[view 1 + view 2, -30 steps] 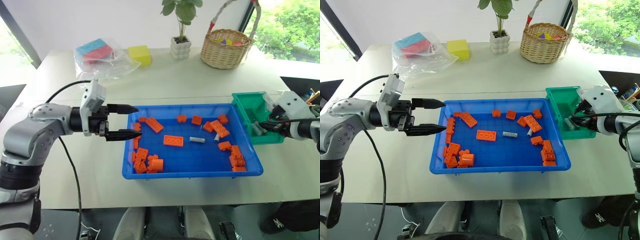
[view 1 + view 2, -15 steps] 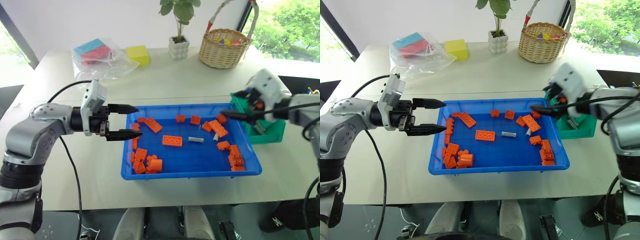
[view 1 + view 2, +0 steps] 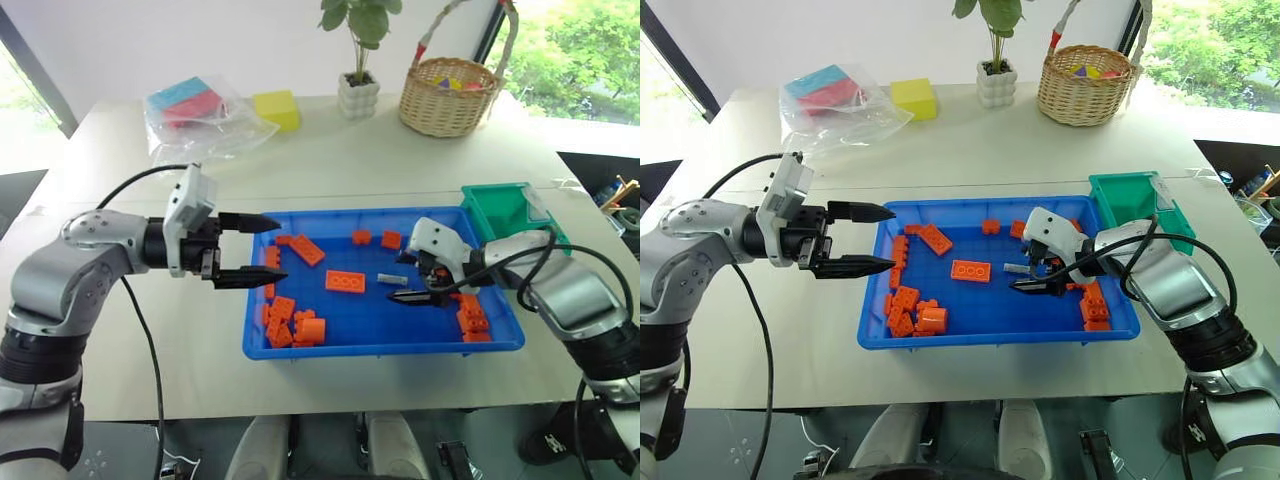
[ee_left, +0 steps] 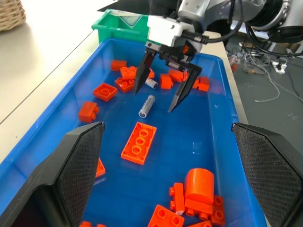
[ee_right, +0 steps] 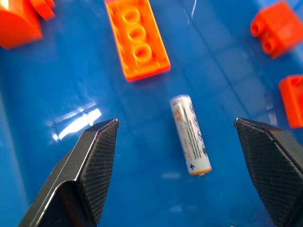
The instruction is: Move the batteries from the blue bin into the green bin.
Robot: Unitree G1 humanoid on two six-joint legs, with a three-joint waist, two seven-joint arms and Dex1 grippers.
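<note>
Hovering inside the blue bin (image 3: 255,340), the right gripper (image 4: 163,92) spreads its fingers wide over one battery (image 5: 190,134). The battery lies flat, its long axis roughly parallel to the fingers. Orange bricks (image 5: 138,38) lie near, none touching. The left gripper (image 3: 262,248) stands open at the bin's left rim.

The right end effector (image 3: 412,285) and its arm cover part of the blue bin (image 3: 300,349) and hide the green bin's (image 3: 497,207) front. A second battery (image 4: 151,82) is half hidden behind a finger. The wicker basket's (image 3: 447,95) contents are too small to tell.
</note>
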